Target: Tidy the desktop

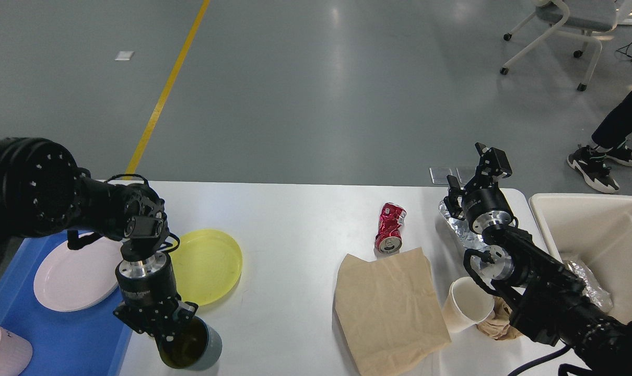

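The white desktop fills the lower half of the head view. My left gripper points down near the front left edge and is shut on the rim of a grey cup with a dark inside. A yellow plate lies just behind it. A crushed red can, a brown paper bag, a tipped white paper cup, crumpled foil and a brown paper wad lie on the right. My right gripper is open and empty above the foil.
A blue tray at the left holds a white plate and a pink cup. A cream-white bin with foil in it stands off the right edge. A chair and a person's legs are on the floor at the far right.
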You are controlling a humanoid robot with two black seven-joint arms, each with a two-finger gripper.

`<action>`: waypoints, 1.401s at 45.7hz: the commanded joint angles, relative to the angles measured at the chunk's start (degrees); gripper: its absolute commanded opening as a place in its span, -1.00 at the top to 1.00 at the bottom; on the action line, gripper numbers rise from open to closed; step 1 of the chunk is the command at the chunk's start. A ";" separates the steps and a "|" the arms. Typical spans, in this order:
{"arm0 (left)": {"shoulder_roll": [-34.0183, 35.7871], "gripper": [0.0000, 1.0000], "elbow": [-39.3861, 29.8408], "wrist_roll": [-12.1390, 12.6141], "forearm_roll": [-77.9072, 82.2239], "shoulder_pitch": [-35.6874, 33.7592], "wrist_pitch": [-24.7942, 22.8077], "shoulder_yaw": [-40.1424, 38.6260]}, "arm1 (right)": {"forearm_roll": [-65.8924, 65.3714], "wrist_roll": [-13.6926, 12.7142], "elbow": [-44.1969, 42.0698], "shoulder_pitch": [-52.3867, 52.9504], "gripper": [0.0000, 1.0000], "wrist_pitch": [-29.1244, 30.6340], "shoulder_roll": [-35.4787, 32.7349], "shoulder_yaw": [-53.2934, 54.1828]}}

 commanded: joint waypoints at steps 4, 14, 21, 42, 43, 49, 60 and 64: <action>5.48 1.00 -0.21 0.04 0.19 -2.58 0.00 -0.34 | 0.00 0.00 0.02 0.00 -1.00 0.00 0.00 0.01; 15.50 1.00 0.32 0.48 0.63 -0.92 0.00 1.94 | 0.00 0.00 0.02 0.00 -1.00 0.00 0.00 0.01; 20.60 1.00 0.41 0.13 0.63 1.28 0.00 4.31 | 0.00 0.00 0.02 0.00 -1.00 0.00 0.00 0.01; 22.01 1.00 7.87 -0.40 0.01 8.05 0.00 8.71 | 0.00 0.00 0.02 0.00 -1.00 0.00 0.00 -0.08; 22.01 1.00 8.31 -0.40 0.01 8.22 0.00 8.71 | 0.00 0.00 0.02 0.00 -1.00 0.00 0.00 0.01; 21.93 1.00 9.11 -0.40 0.01 9.10 0.00 8.80 | 0.00 0.00 0.02 0.00 -1.00 0.00 0.00 0.01; 21.49 1.00 10.34 -0.40 -0.08 11.74 0.00 8.01 | 0.00 0.00 0.02 0.00 -1.00 0.00 0.00 0.01; 21.49 1.00 10.34 -0.40 -0.08 12.62 0.00 8.01 | 0.00 0.00 0.02 0.00 -1.00 0.00 0.00 0.01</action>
